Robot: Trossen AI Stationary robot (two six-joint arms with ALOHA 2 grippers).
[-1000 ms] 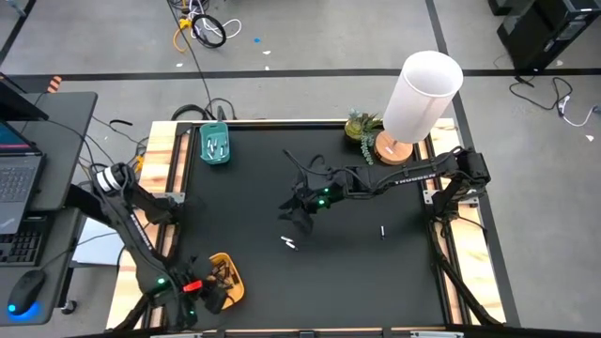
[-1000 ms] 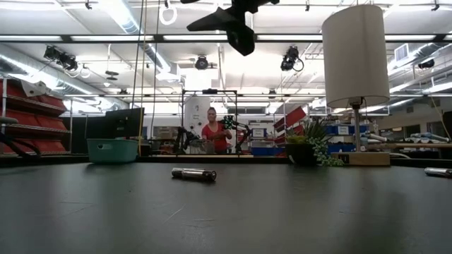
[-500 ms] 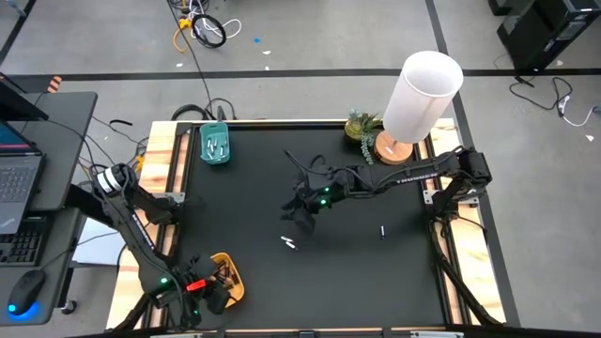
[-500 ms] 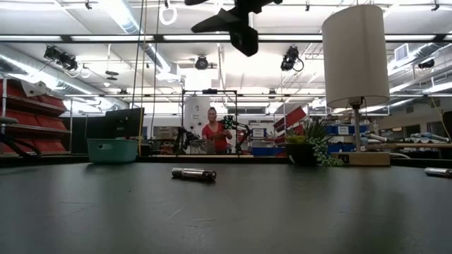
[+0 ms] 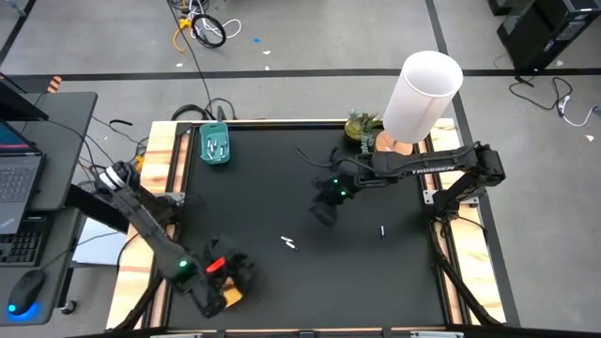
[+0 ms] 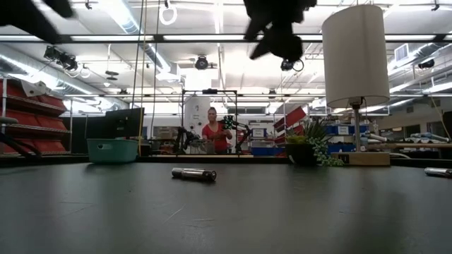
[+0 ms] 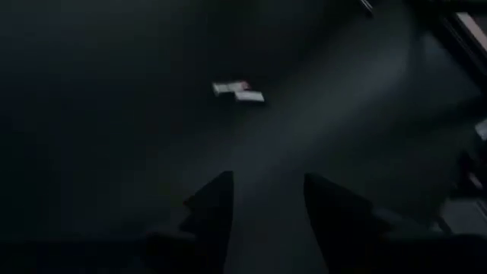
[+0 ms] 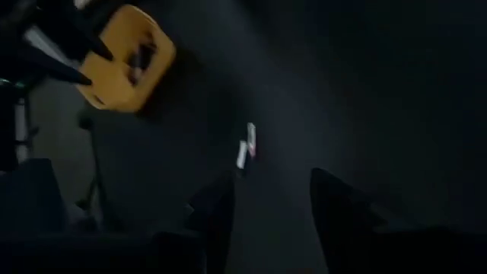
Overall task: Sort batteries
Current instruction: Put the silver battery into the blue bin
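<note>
White lamp, plant by right end effector, parted, empty; left end effector likewise, over yellow tray.

the high view looks straight down from well above, taking in the whole black matte counter and the grey floor around it. the low view sits at counter height, facing level across the dark top toward the room behind. each wrist view looks forward and down past its own dark fingers at the counter. all four views share the pair of slim pale batteries lying mid-counter.
</note>
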